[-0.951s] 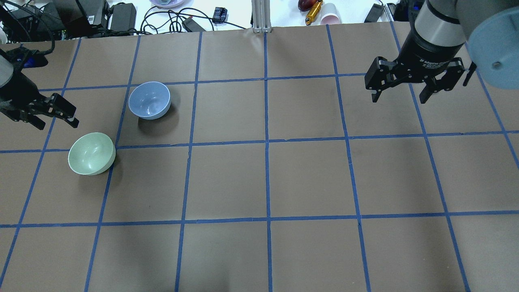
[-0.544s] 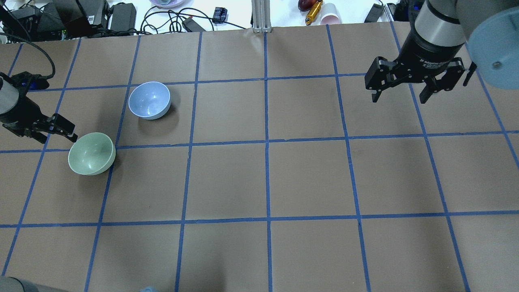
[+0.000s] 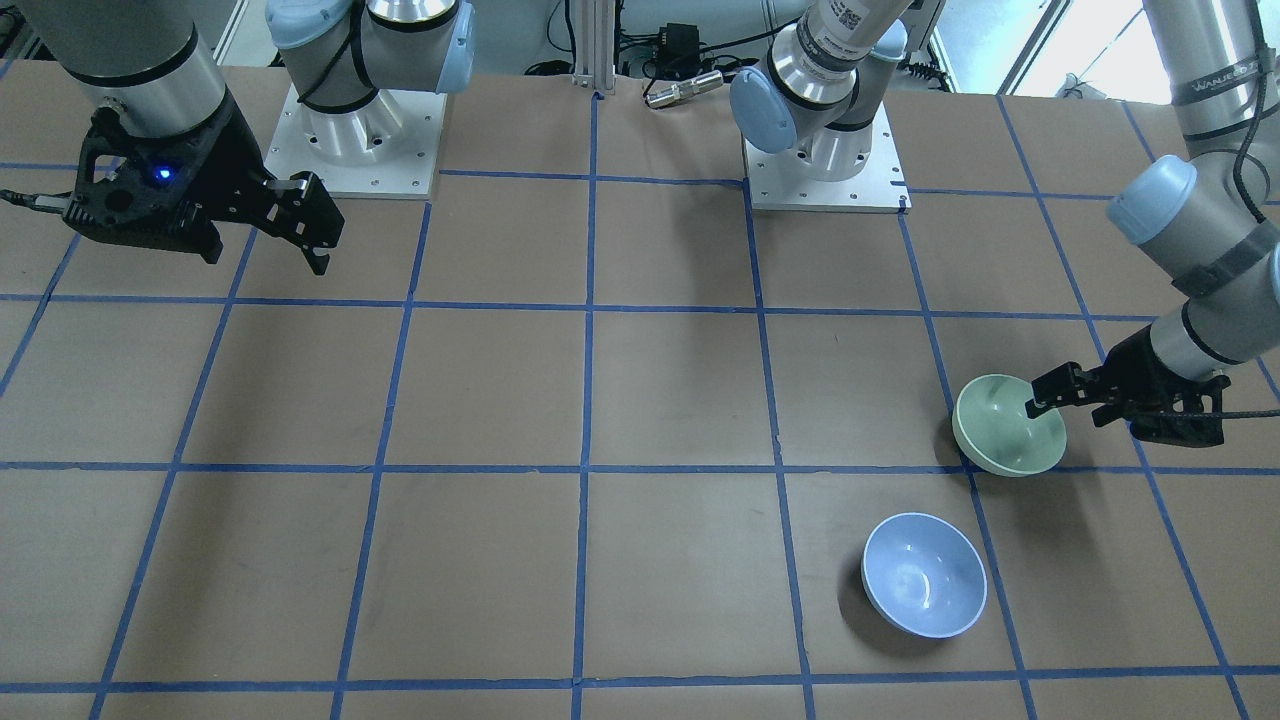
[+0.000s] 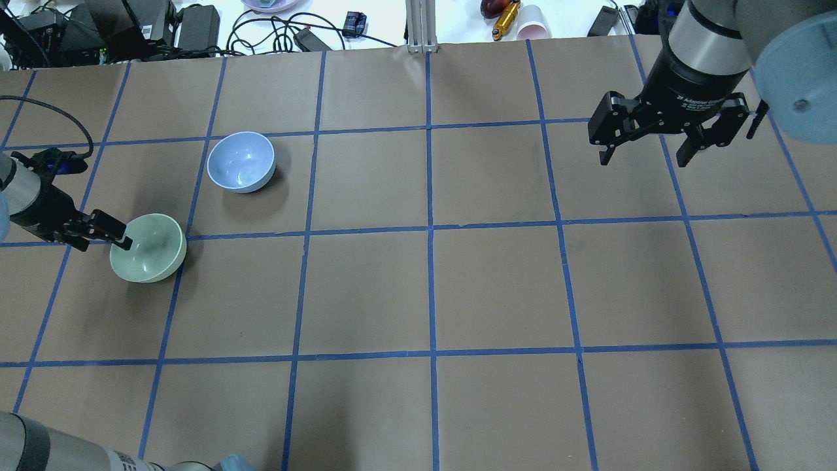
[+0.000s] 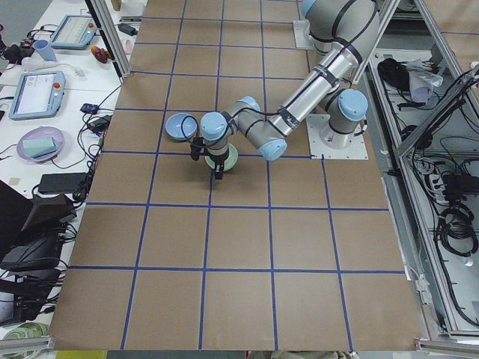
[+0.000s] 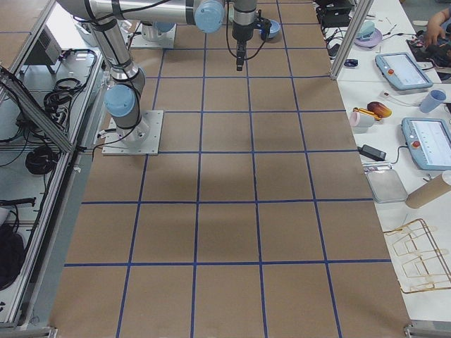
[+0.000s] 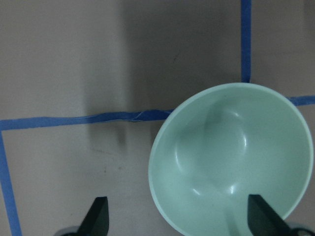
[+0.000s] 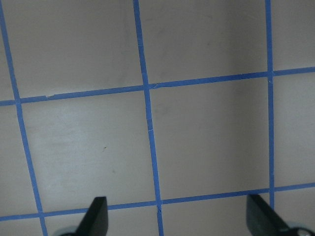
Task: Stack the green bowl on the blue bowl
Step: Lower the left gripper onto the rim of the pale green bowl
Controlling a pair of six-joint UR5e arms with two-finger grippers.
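Bowls first: the green bowl [image 4: 149, 252] sits upright on the tabletop [image 4: 497, 281], mouth straight up. It is round, so I read no long axis on it. It lies on my left side, just beside a crossing of the blue tape lines [image 4: 428, 229]. The blue bowl [image 4: 240, 160] is also upright and mouth-up. It stands in the next square, farther from the robot's base and a little toward the middle, near the green one but not touching it. The left tool [image 4: 116, 234] is still coming down, a little above the green bowl's outer rim, with its jaws apart. On the left wrist camera, one of its fingers [image 7: 98, 219] is outside the wall over the bare tabletop and the other is over the bowl's inside, so the rim lies between them; neither pad touches it yet. The right tool [image 4: 644, 157] hangs above the far right squares, jaws spread wide, well apart from both bowls, with only tape and brown surface under it.
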